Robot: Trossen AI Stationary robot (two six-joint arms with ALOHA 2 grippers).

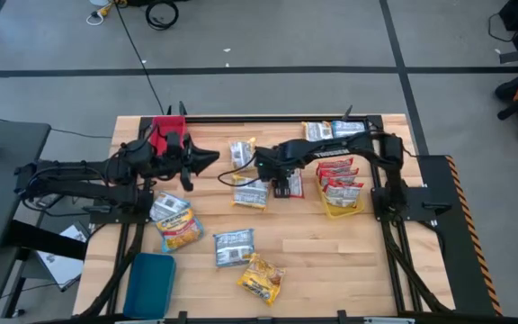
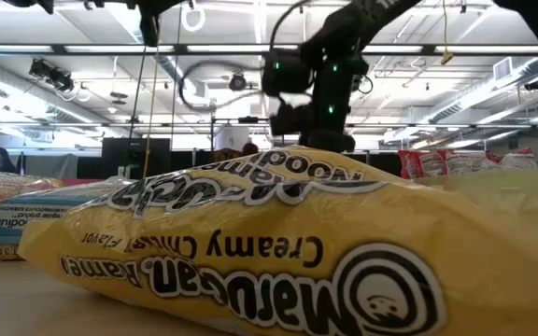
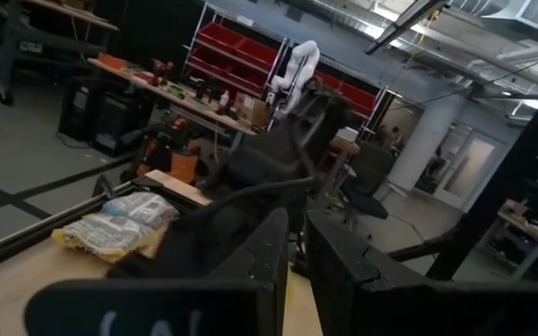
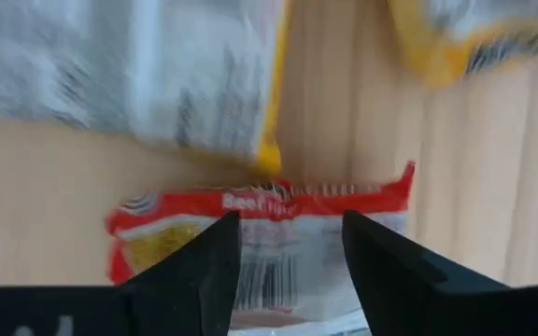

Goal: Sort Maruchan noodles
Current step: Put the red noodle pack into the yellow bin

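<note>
1. The right gripper (image 4: pixel 283 266), jaws about half open, hangs over a red-edged beef ramen packet (image 4: pixel 260 238) lying flat near the table (image 1: pixel 331 256) centre.
2. The left gripper (image 1: pixel 207 160), jaws nearly closed and empty, hovers well apart, toward the table's left edge.

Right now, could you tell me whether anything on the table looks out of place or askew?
Nothing looks damaged or spilled. The unsorted packets lie loose at odd angles: a yellow packet sits skewed near the front edge, and a blue-edged packet lies beside it. The right gripper is open above a red beef packet. The left gripper waits over the table's left side.
</note>
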